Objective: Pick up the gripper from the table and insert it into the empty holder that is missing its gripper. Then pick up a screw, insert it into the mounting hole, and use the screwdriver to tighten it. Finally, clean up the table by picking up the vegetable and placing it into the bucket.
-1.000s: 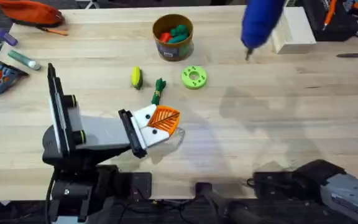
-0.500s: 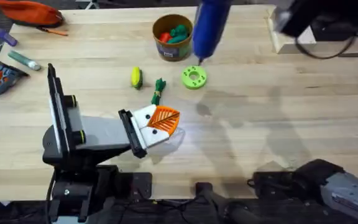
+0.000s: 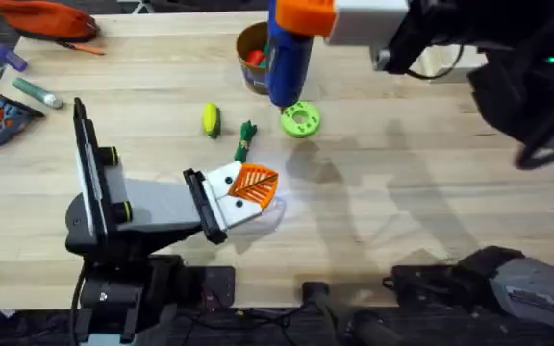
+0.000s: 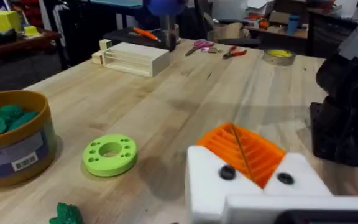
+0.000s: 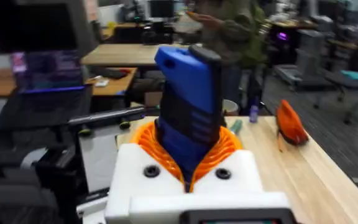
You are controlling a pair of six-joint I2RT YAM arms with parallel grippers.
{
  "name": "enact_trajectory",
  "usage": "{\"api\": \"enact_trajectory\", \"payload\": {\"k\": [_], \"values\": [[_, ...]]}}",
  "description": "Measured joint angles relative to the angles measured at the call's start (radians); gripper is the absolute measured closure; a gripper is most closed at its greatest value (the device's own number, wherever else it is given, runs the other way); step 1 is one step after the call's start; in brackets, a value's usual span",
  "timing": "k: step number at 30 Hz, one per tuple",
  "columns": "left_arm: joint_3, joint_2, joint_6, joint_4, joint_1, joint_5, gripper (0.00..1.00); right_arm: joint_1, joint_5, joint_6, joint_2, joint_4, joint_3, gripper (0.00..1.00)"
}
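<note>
Overhead view: the screwdriver is pinched in the right gripper, hanging bit-down above the bench, its lower end just over the green disc and beside the bucket. In the right wrist view the 2 orange ribbed pads press on either side of the blue body, so the grasp looks secure.

The left gripper is held level above the bench, near the green vegetable and the yellow piece. Both fingers carry orange tips, pressed together. In the left wrist view 2 dark screw points show on its white mounts.

Judgement: the step in hand is bringing the bit to the mounting screw. It calls for a slow approach, with the bit kept in line with the screw axis. Press lightly before driving. A tilted bit could slip off the screw head.
</note>
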Motion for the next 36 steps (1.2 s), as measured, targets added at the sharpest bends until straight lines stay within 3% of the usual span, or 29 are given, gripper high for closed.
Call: {"api": "enact_trajectory", "payload": {"k": [10, 22, 29, 36], "values": [[0.0, 0.0, 0.0, 0.0, 0.0, 0.0, 0.996, 0.035, -0.159, -0.023, 0.029, 0.089, 0.0, 0.977], [0.0, 0.0, 0.0, 0.0, 0.0, 0.0, 0.996, 0.129, -0.181, -0.055, 0.034, 0.094, 0.033, 0.977], [0.0, 0.0, 0.0, 0.0, 0.0, 0.0, 0.996, 0.216, -0.192, -0.074, 0.127, 0.096, 0.122, 0.977], [0.0, 0.0, 0.0, 0.0, 0.0, 0.0, 0.996, 0.229, -0.223, -0.077, 0.177, 0.094, 0.14, 0.977]]}}
